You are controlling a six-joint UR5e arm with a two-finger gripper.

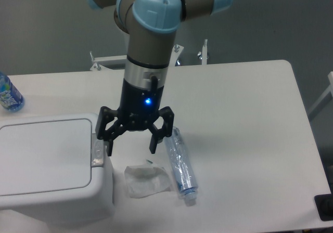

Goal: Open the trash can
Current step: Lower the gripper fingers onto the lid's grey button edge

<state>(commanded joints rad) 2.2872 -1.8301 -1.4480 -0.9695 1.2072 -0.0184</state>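
Well, fingers (131, 149) spread wide, empty, by trash can (52, 170) w/ lid shut, bin's left edge cut off.

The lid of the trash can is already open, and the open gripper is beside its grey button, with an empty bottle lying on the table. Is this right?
Not quite. The fixed camera shows the lid of the trash can flat and closed. The rest holds: the gripper is open beside the grey button, and the empty bottle lies on the table.
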